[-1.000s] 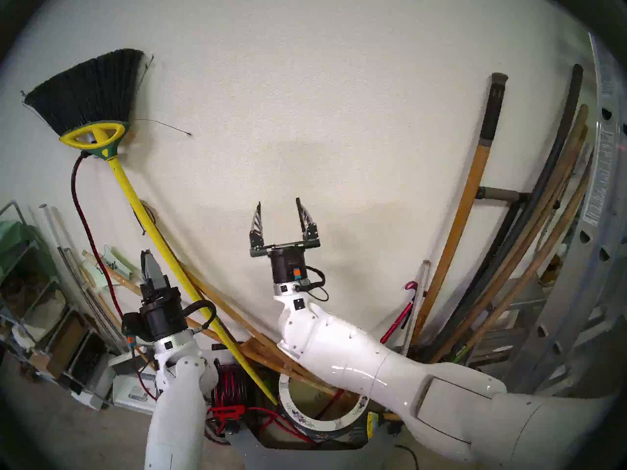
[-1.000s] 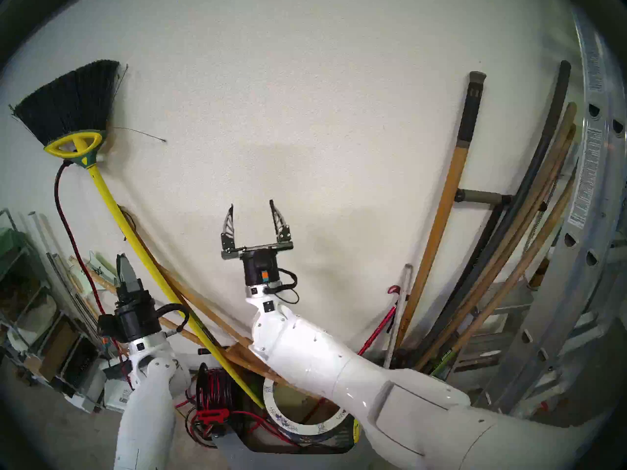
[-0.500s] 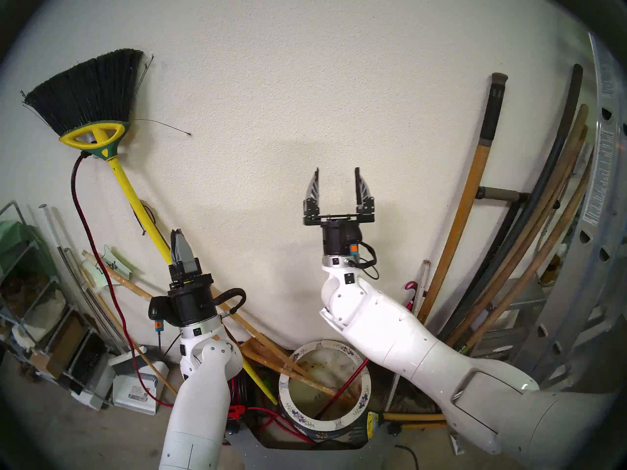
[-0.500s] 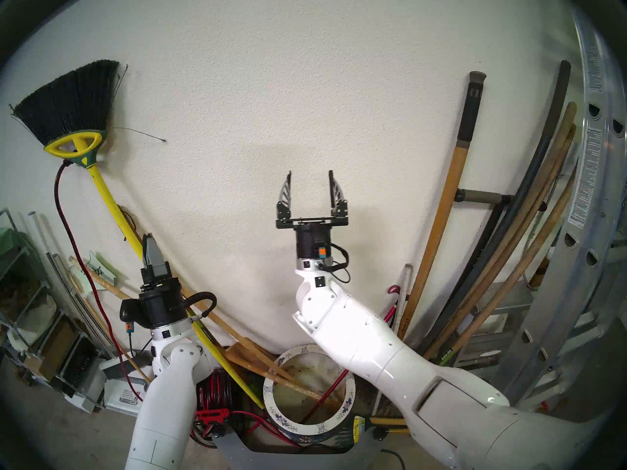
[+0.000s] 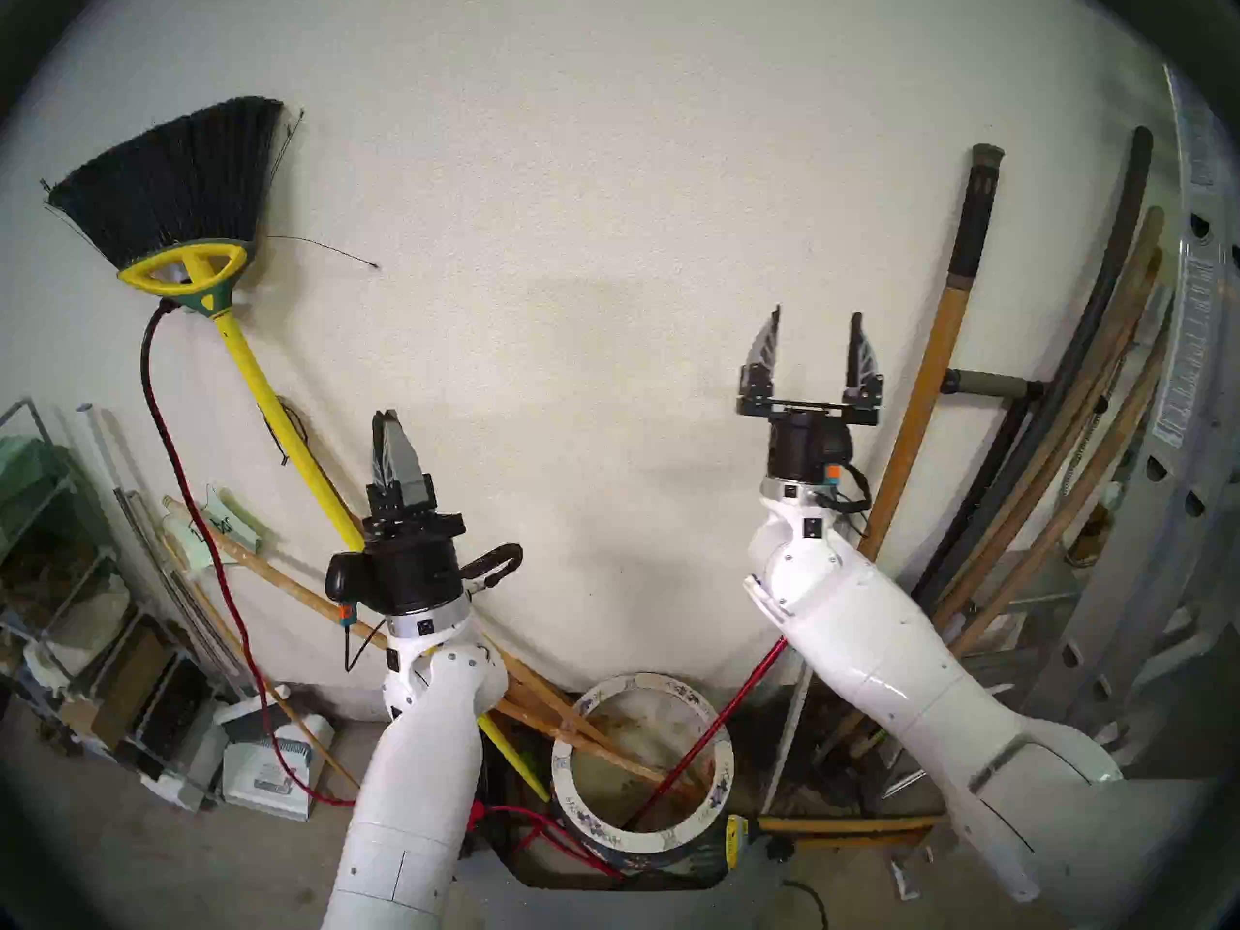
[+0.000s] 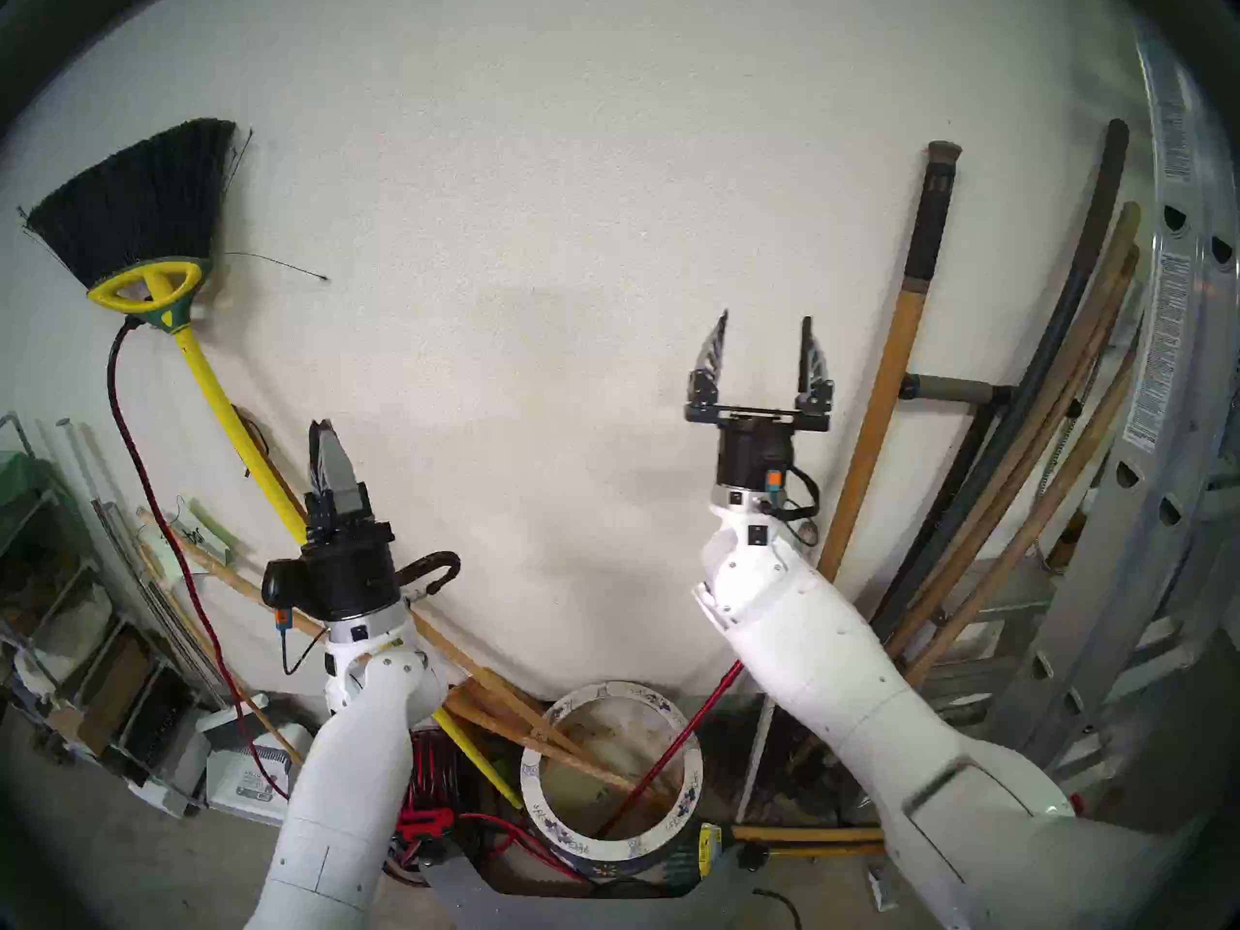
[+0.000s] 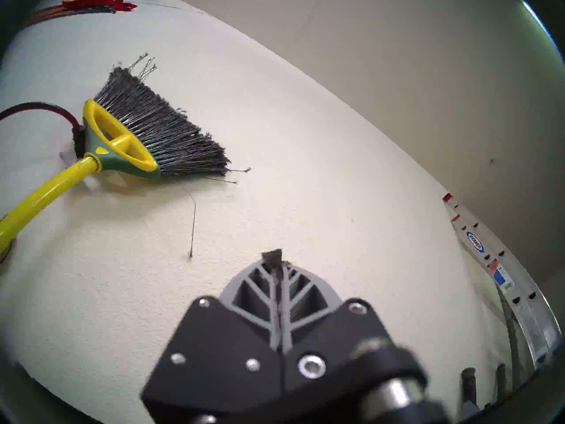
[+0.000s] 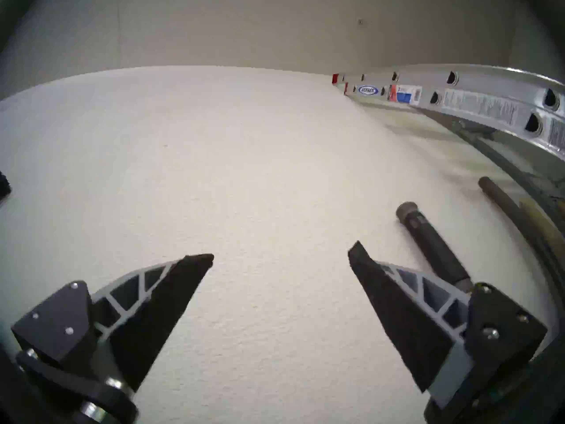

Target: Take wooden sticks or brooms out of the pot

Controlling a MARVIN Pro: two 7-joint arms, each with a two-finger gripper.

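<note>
The broom leans on the wall at the left, its yellow-and-green head [image 5: 184, 267] and black bristles up, and its yellow pole [image 5: 268, 398] slants down behind my left arm to end just left of the pot [image 5: 562, 767]. The pot has a white flowered rim. Tan wooden sticks [image 5: 604, 747] lean out over its left rim, and a thin red cane [image 5: 704, 727] over its right. My left gripper [image 5: 386, 418] is shut on nothing, pointing up in front of the pole. My right gripper [image 5: 815, 314] stands open and empty, high and right of the pot.
An orange-tan pole with a black rubber end [image 5: 939, 345], several wooden handles [image 5: 1073, 452] and an aluminium ladder [image 5: 1194, 371] lean at the right. A red-and-black cable reel [image 6: 429, 767] sits left of the pot. Shelves [image 5: 40, 539] and a red cord [image 5: 174, 479] are at the far left.
Both arms have swung to the right and risen. The right arm has moved off the pot, which now shows fully. Both grippers' states are unchanged.
</note>
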